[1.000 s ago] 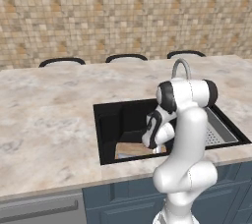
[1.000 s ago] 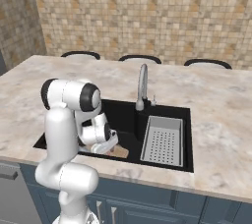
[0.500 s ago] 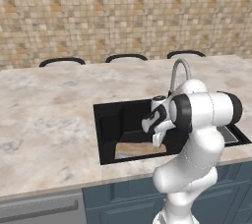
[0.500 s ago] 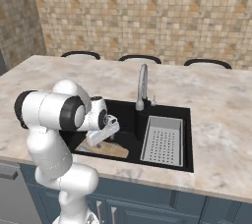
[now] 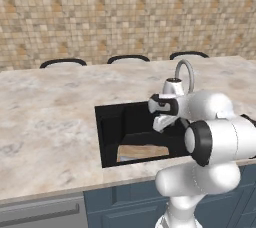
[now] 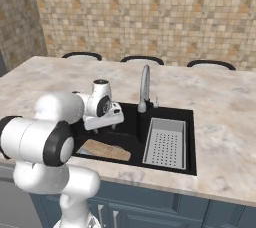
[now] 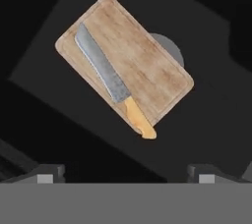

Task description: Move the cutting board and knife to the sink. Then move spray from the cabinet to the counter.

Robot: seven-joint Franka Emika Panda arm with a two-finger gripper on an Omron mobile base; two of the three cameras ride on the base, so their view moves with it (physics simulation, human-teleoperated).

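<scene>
The light-brown cutting board (image 7: 147, 66) lies flat on the floor of the black sink (image 7: 211, 100). The knife (image 7: 106, 73) rests on it, steel blade along one long edge, orange handle (image 7: 140, 124) sticking out past the board's corner. My gripper (image 7: 125, 174) hangs above them, open, with nothing between its fingertips (image 7: 47, 173). From the base views the hand (image 5: 162, 117) hovers over the sink (image 5: 107, 132), above the board (image 5: 145, 151). The gripper (image 6: 111, 123) is clear of the cutting board (image 6: 106, 150). The counter (image 5: 50, 112) surrounds the basin. The spray is out of view.
A curved silver faucet (image 6: 144, 87) stands at the sink's back rim. A grey perforated drain tray (image 6: 165, 142) fills the basin's right part. A round grey drain (image 7: 172, 51) peeks from under the board. Dark chair backs (image 5: 62, 63) line the counter's far edge before the tiled wall.
The hand has lifted from low in the basin to above it, and the arm's elbow has swung outward. The jaws stayed open. Board and knife lie still.
</scene>
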